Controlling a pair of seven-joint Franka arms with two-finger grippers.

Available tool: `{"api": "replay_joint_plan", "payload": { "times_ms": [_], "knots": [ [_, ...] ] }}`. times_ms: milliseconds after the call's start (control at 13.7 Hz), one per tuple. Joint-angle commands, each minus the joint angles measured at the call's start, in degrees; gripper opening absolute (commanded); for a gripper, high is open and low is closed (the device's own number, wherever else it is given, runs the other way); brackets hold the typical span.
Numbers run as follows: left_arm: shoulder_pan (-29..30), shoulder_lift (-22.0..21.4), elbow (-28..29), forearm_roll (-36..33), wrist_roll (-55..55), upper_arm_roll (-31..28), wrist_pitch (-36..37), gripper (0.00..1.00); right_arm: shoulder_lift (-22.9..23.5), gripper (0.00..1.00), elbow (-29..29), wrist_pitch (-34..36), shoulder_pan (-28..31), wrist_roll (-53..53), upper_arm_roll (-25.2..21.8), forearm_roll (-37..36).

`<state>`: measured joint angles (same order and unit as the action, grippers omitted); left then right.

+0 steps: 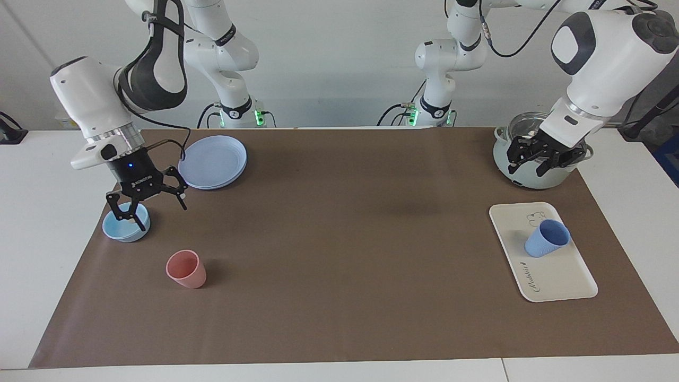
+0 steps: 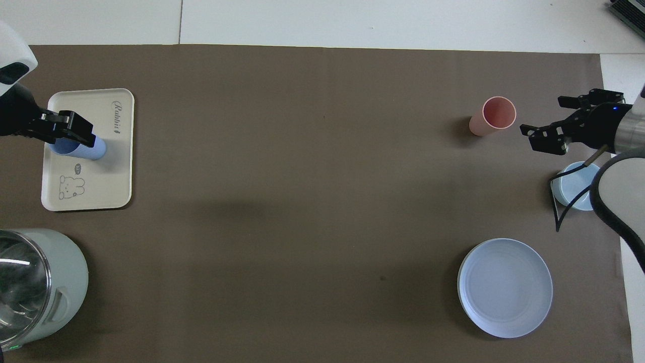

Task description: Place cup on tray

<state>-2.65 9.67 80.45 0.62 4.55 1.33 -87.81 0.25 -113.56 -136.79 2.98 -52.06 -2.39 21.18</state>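
Observation:
The periwinkle-blue ribbed cup [image 1: 546,240] stands on the cream-white tray [image 1: 559,278] at the left arm's end of the table. My left gripper [image 1: 533,159] is open and empty, raised in the air over the cup and tray. In the overhead view it [image 2: 75,130] covers part of the cup's mouth, and the rest shows with the cup's side [image 2: 89,149] on the tray [image 2: 103,184]. My right gripper [image 1: 151,209] is open and empty in the air near the light-blue bowl [image 1: 114,229], at the right arm's end; it also shows in the overhead view [image 2: 546,116].
A pink cup [image 1: 185,269] stands farther from the robots than the bowl. A round blue plate [image 1: 213,162] lies nearer to the robots than the bowl. A pale-green pot with a glass lid [image 1: 530,180] stands nearer to the robots than the tray.

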Motion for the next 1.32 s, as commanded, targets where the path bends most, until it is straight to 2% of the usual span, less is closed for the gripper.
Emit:
{"api": "replay_joint_plan", "payload": {
  "times_ms": [0,219,438,511,658,1023,1242],
  "knots": [
    [-0.2,-3.4,-0.1,-2.6,-3.2,0.3,2.6,0.69,-2.0,1.00,3.1,8.6,0.3,16.1,0.3,-12.9],
    [-0.2,-7.5,4.5,-2.6,-6.3,1.6,5.3,0.69,-1.9,1.00,9.6,21.2,0.2,32.8,0.5,-20.5],
    [0.4,-8.3,6.6,-1.9,-9.1,2.9,-0.1,0.70,-1.9,1.00,14.2,31.2,0.2,42.6,0.5,-21.6],
    [0.4,-8.0,6.5,-1.8,-9.3,2.9,-0.6,0.84,-1.9,1.00,15.5,33.4,0.2,44.8,0.5,-21.6],
    [0.3,-7.6,6.6,-1.8,-8.9,2.9,-2.7,1.00,-1.7,1.00,19.5,40.9,0.3,49.4,0.6,-23.1],
    [0.6,-7.6,6.6,-1.8,-8.6,2.7,-3.6,1.00,-3.1,1.00,20.7,47.1,-0.9,54.7,0.5,-23.1],
    [0.9,-7.6,6.6,-1.8,-8.5,2.7,-3.8,1.00,-5.3,1.00,20.5,50.1,-5.1,56.5,-3.4,-23.1]
  ]
}}
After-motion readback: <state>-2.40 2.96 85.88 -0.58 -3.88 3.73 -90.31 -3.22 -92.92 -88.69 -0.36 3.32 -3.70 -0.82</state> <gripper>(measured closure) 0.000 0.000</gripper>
